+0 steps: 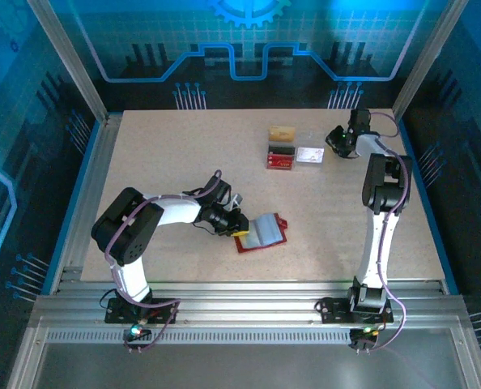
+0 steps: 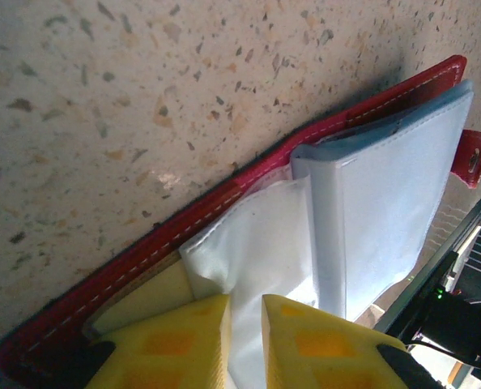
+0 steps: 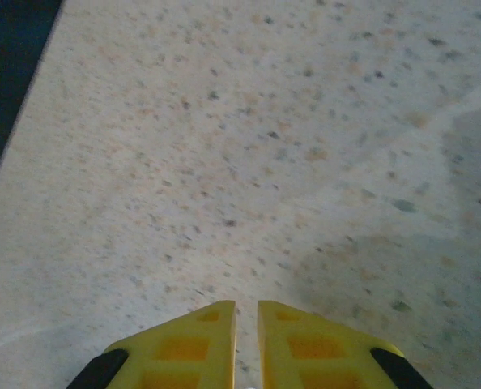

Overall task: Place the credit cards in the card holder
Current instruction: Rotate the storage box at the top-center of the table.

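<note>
The cards (image 1: 309,154) lie flat at the far right of the table (image 1: 176,154), a pale patch with its long side running left to right. They are close beside some red pieces (image 1: 280,156), with a tan block (image 1: 282,130) just past those. I can't tell how many cards are in the patch.

The right gripper (image 1: 336,140) is the nearer one by a long way. The cards sit just off its left and a touch toward the arm bases, close but not touching as far as I can see. Their short end faces the gripper, so I'd guess it has to come over them from the right. Its wrist view looks at bare tabletop. The jaws are drawn nearly together with only a slit between them, and nothing I can make out is in that slit.

The holder (image 1: 262,231) is well apart from the cards, nearer the bases and further left. It lies open on the table with its clear sleeves up and its long axis tilted. The left gripper (image 1: 234,223) is at the holder's left edge, with the holder stretching away to the gripper's right. Its fingers (image 2: 184,340) are slightly apart over a white sleeve flap (image 2: 265,243), and the red cover lies flat under it.

So a card would have to travel leftward and toward the bases from the right gripper to reach the sleeves.
</note>
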Action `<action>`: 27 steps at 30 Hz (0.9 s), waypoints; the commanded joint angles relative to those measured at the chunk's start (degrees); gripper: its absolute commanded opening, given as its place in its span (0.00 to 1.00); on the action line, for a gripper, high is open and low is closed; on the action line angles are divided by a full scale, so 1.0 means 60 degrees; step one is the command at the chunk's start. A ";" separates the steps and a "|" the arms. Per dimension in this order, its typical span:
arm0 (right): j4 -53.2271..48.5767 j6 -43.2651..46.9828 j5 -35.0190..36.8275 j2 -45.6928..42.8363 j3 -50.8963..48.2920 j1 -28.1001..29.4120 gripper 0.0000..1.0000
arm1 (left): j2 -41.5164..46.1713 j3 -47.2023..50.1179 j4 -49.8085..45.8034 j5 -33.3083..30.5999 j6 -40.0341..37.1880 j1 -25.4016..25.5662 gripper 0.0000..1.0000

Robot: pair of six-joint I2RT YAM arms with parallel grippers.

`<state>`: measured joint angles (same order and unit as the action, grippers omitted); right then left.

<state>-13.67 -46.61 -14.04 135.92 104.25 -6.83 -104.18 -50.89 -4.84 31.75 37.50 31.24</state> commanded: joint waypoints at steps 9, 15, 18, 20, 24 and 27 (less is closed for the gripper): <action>0.1764 -0.0885 -0.1251 0.0592 -0.0049 -0.0497 0.14 | -0.0085 0.0196 -0.0446 0.0081 0.0051 0.0183 0.19; 0.2909 -0.1519 -0.1822 0.0901 -0.0142 -0.0546 0.15 | -0.0090 0.0205 -0.0440 0.0085 0.0067 0.0183 0.19; 0.3240 -0.1829 -0.2318 0.1328 0.0245 -0.0517 0.15 | -0.0098 0.0203 -0.0430 0.0085 0.0072 0.0183 0.19; 0.3554 -0.2003 -0.2387 0.1439 0.0274 -0.0489 0.15 | -0.0125 0.0191 -0.0431 0.0101 0.0081 0.0183 0.18; 0.3620 -0.2242 -0.2758 0.1893 0.0783 -0.0473 0.14 | -0.0138 0.0188 -0.0425 0.0105 0.0079 0.0183 0.18; 0.3414 -0.2226 -0.3200 0.2252 0.1272 -0.0413 0.13 | -0.0112 0.0191 -0.0409 0.0118 0.0093 0.0182 0.19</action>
<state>6.09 -58.74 -29.26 145.91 108.60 -9.72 -104.18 -50.89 -4.82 31.77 37.52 31.24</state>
